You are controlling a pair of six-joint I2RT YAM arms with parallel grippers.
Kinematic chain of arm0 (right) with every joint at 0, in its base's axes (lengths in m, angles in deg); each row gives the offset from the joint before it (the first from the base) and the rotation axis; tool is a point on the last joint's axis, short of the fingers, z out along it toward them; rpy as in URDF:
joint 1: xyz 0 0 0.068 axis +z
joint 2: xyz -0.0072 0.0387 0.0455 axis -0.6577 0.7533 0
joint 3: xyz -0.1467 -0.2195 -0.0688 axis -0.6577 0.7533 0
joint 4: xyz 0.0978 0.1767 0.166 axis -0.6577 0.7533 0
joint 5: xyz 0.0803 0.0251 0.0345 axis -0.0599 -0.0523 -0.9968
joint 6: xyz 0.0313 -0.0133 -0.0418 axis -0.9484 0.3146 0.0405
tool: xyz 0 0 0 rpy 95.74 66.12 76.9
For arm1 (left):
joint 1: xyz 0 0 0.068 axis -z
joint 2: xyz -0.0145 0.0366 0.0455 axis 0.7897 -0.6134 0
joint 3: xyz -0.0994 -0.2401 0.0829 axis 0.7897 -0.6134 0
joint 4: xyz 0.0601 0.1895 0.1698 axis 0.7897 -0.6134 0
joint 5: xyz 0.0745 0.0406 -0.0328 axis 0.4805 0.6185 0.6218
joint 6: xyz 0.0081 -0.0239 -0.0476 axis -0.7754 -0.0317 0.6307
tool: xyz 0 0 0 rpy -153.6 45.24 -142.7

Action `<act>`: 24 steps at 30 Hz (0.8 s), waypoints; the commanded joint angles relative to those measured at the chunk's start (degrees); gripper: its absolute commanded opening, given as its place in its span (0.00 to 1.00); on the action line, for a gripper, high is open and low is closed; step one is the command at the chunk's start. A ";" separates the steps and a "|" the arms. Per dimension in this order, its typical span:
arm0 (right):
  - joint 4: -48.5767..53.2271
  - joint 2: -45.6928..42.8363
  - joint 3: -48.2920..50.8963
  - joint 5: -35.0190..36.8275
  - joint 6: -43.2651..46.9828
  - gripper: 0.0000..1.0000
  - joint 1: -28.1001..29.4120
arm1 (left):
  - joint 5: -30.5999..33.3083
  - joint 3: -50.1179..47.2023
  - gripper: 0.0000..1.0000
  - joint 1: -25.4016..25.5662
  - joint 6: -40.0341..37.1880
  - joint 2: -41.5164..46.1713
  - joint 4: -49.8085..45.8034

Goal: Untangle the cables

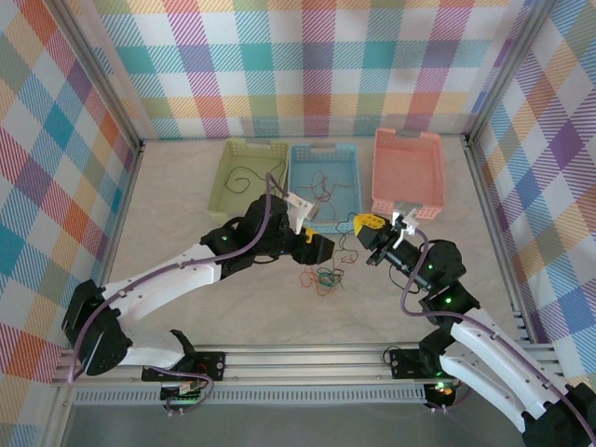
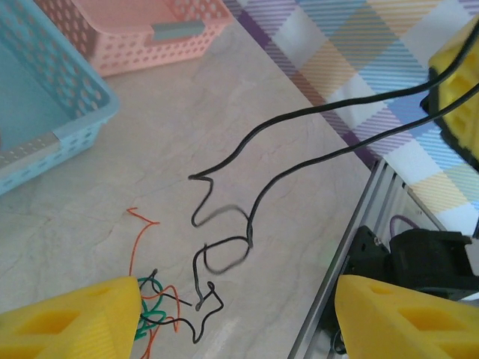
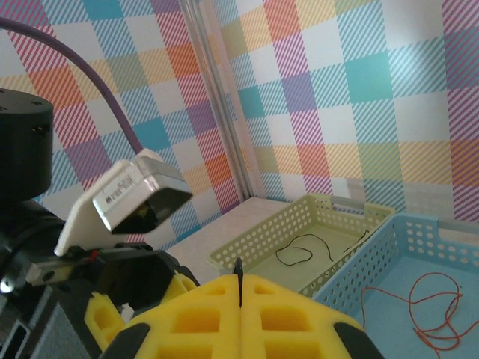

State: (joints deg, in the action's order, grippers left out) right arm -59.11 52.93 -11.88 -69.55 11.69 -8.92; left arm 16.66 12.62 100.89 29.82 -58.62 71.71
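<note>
**Left gripper**: the yellow fingers are spread wide with nothing gripped between them. It hangs well above the table, over the tangle, which lies close to the left-hand finger.

**Right gripper**: the jaws are pressed together and pinch a black cable. A short piece of it pokes up from the seam between the fingers.

**Held cable**: two black strands run from the right gripper down and across to the tangle, kinking and looping before they join it.

**Tangle**: the black cable crosses a green cable and an orange-red cable. The orange-red cable trails away over bare table.

**Top view**: the two grippers face each other near the middle of the table, close together. The tangle rests on the table just on their near side.

**Far edge**: three baskets stand side by side.
- The green basket holds a separate black cable.
- The blue basket holds a separate orange-red cable.
- The pink basket stands to the right of the blue basket.
</note>
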 commanded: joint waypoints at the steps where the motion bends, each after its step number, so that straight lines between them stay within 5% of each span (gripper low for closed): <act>1: -2.12 0.15 -1.40 -0.62 -1.30 0.00 -0.30 | -4.75 0.79 0.69 1.51 -1.67 -1.79 3.39; 14: -2.45 0.29 -1.15 -0.83 -1.75 0.00 -0.28 | -0.14 5.70 0.66 2.51 -3.41 -10.53 2.97; 24: -2.46 -0.20 -0.36 -1.45 -1.29 0.00 -0.30 | 2.02 5.50 0.44 2.77 -1.23 -14.33 7.22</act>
State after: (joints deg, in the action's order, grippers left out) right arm -59.28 53.52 -11.88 -70.05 10.53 -8.92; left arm 17.60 17.90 103.05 28.20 -72.50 75.49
